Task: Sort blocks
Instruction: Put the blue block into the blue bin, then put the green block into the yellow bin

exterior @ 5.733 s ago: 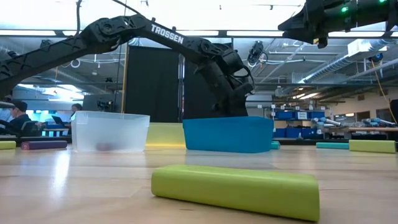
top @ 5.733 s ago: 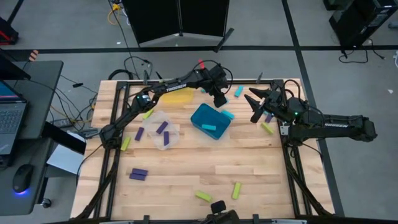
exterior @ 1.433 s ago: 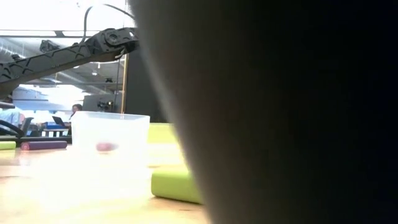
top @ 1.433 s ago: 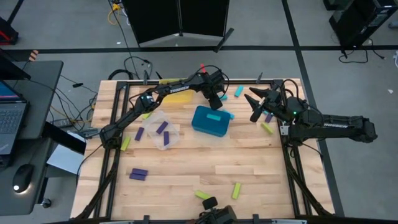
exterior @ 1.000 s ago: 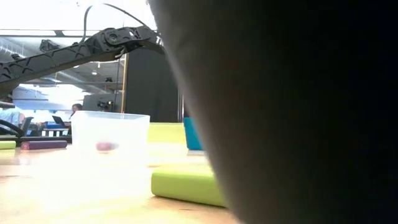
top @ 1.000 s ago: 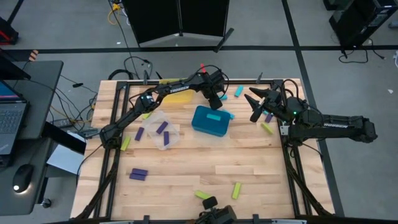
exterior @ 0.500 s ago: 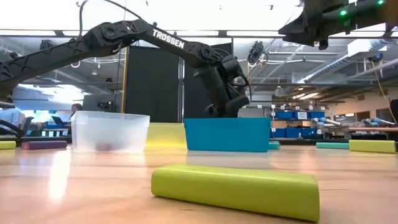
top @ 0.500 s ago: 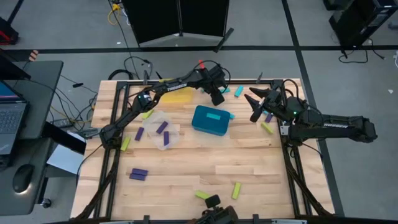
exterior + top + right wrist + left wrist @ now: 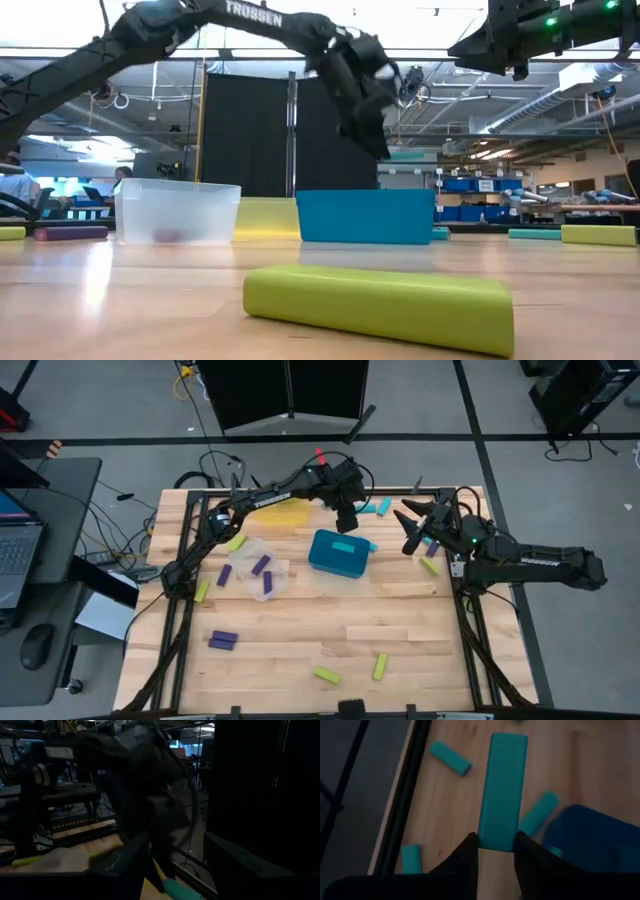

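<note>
Above teal bin [image 9: 339,553], left claw [image 9: 496,851] grips cyan block [image 9: 502,792].

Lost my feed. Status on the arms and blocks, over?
Left tool shut on cyan block, raised behind teal bin. Right tool open, waiting at right edge. Nothing in the way.

Dark jointed arms, white TROSSEN lettering
</note>
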You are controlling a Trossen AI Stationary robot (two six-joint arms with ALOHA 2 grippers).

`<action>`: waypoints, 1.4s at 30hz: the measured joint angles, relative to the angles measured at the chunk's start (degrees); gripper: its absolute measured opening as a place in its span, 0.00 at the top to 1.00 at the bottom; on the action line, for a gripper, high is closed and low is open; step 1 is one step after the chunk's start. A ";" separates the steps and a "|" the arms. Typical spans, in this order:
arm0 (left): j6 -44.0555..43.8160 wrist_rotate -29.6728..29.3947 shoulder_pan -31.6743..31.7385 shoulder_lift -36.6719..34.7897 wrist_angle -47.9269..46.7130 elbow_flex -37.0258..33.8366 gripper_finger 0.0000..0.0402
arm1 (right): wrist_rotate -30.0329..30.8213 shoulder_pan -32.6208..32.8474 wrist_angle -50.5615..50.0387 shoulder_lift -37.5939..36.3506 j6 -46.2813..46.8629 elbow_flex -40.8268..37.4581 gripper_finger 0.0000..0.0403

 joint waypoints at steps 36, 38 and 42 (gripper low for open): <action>-2.33 -1.43 -7.35 -5.56 -8.23 -5.09 0.47 | -0.12 -0.61 0.78 -0.11 0.22 0.00 0.50; -2.32 -1.48 -7.35 -8.54 -4.91 -5.18 0.47 | -0.14 -0.61 0.88 -0.11 0.22 0.00 0.50; -1.98 -3.77 -7.31 -16.78 2.98 -9.82 0.47 | -0.21 -0.61 0.95 -0.11 0.22 0.00 0.50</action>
